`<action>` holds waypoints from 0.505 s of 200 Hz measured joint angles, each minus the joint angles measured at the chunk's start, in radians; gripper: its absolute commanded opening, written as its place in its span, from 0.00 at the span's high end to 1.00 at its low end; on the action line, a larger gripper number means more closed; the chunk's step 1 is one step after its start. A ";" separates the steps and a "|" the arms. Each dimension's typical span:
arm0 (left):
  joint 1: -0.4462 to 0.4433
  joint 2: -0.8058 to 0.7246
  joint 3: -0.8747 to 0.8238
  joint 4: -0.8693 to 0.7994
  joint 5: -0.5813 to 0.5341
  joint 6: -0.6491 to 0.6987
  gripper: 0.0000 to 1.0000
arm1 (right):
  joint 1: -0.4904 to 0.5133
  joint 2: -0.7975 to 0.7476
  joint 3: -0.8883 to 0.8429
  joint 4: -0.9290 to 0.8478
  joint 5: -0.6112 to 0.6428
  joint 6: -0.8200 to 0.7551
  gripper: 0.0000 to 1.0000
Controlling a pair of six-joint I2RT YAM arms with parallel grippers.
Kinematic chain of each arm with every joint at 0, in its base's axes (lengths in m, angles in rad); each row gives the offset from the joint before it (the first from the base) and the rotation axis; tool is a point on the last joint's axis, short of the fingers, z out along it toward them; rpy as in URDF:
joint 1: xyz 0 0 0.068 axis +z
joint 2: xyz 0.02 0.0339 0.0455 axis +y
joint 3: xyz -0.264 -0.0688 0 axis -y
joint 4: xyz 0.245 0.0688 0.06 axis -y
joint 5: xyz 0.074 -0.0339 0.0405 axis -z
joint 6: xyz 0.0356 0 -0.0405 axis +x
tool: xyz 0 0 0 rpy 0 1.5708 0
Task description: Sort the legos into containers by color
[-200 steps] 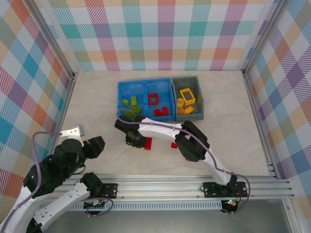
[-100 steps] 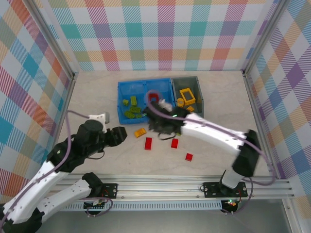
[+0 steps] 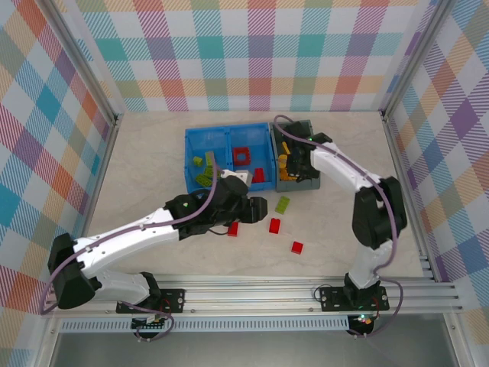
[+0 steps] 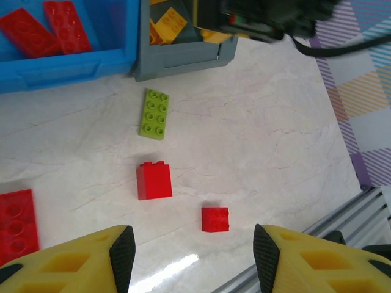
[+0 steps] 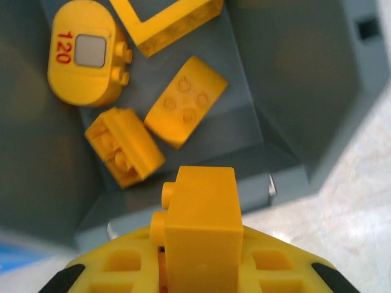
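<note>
One yellow brick (image 5: 201, 226), clamped in the right hand (image 5: 198, 268), points lengthwise toward the grey bin (image 5: 293, 91), studs leftward.

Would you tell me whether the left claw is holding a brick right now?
No, the left claw is open, its yellow fingers spread with only bare table between them.

Pastel plaid walls (image 3: 260, 46), cream marbled bench (image 4: 263, 134). Blue bin (image 4: 67, 73) upper left showing red bricks (image 4: 46, 27), grey bin (image 4: 183, 58) with yellow inside. Lime brick (image 4: 154, 113), red cube (image 4: 154, 180) mid-frame. Yellow fingers (image 5: 110, 274) pinching a yellow brick (image 5: 201, 226).
</note>
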 measured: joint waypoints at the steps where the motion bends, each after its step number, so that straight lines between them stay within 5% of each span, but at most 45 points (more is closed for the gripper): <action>1: -0.001 0.002 0.000 0.000 0.000 0.000 0.44 | 0.000 0.005 0.004 -0.001 0.001 -0.002 0.82; 58: -0.011 0.032 0.018 0.029 -0.039 0.001 0.44 | 0.003 0.243 0.247 -0.120 0.195 -0.064 0.80; 101: -0.011 0.032 0.018 0.028 -0.045 0.001 0.43 | 0.003 0.298 0.307 -0.168 0.264 -0.085 0.56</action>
